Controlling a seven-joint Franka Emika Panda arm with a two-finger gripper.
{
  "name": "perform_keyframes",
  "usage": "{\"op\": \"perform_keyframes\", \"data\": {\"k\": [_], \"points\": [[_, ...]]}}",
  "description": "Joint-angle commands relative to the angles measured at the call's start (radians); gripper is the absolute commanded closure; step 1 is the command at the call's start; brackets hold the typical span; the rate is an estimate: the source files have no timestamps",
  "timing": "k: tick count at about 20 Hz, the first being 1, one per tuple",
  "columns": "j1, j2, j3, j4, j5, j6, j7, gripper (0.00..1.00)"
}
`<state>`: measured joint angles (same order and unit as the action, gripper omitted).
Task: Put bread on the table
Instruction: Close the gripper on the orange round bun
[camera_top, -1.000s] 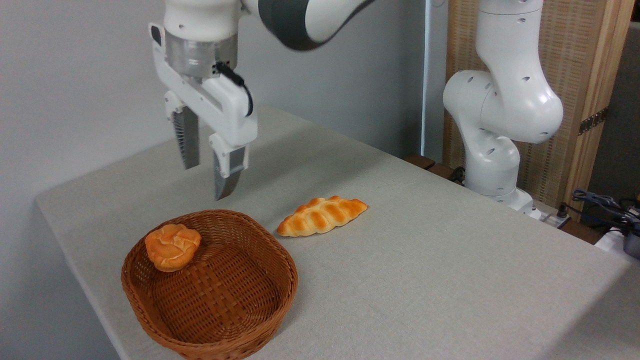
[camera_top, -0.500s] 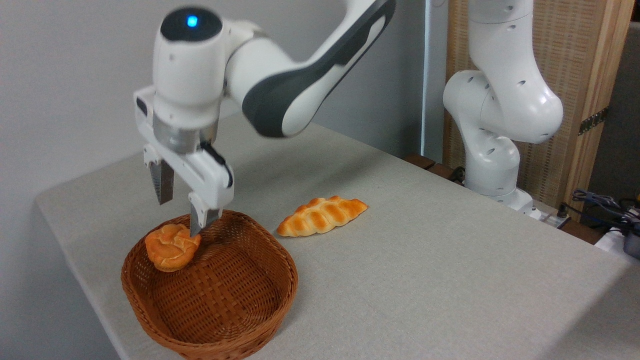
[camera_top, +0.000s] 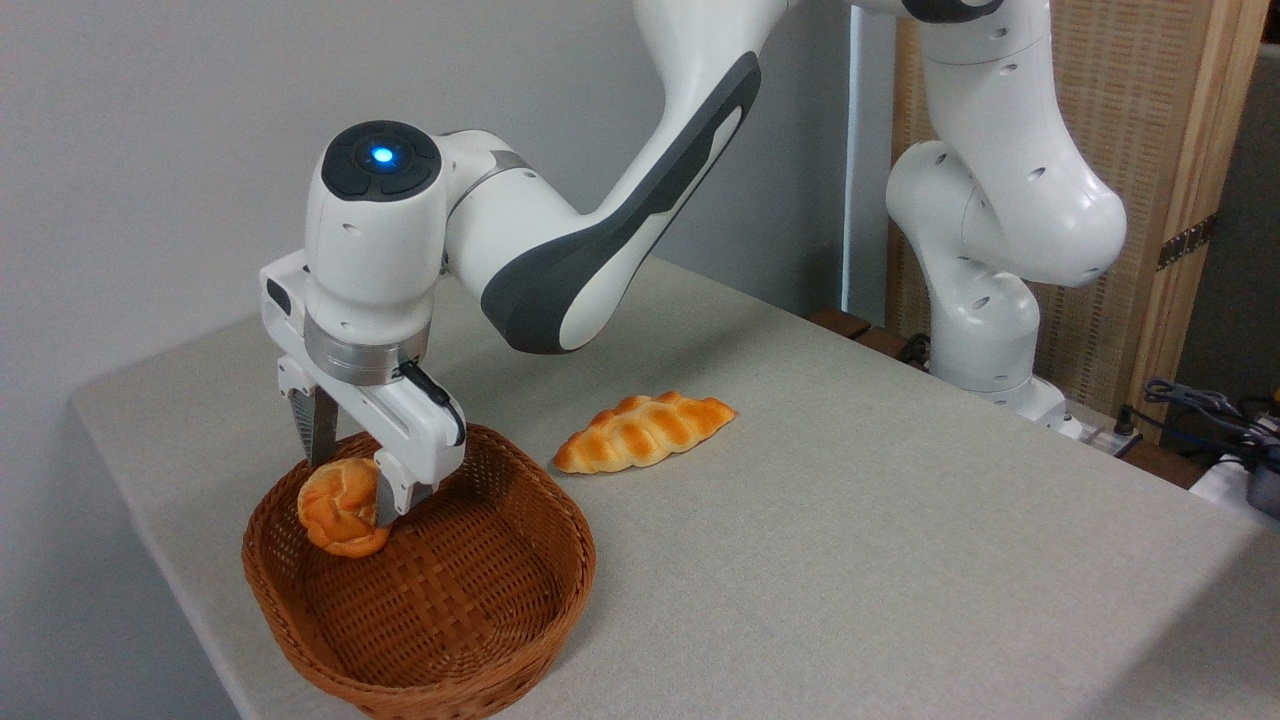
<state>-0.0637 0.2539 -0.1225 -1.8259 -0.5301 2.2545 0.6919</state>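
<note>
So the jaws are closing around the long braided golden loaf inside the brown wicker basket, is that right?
Not quite. In the camera view the jaws straddle the small round orange bun inside the brown wicker basket; the long braided golden loaf lies on the grey cloth table.

bread (camera_top: 338, 505) in basket (camera_top: 450, 640) at table (camera_top: 850, 560) front-left, loaf (camera_top: 643, 431) behind-right

A brown wicker basket (camera_top: 470, 610) sits at the near left. Just beyond its far right rim lies a long braided loaf (camera_top: 645, 431). Well right of the basket, cables (camera_top: 1215, 410) tangle.
</note>
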Motion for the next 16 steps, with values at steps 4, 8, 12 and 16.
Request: {"op": "perform_keyframes", "data": {"k": [4,8,12,16], "points": [[0.007,0.013,0.000,0.010,-0.030,0.036,0.003,0.00],[0.027,0.011,0.000,0.011,-0.039,0.034,0.003,0.67],[0.028,0.010,0.000,0.011,-0.042,0.034,0.005,0.68],[0.028,0.010,0.000,0.011,-0.042,0.033,0.005,0.68]]}}
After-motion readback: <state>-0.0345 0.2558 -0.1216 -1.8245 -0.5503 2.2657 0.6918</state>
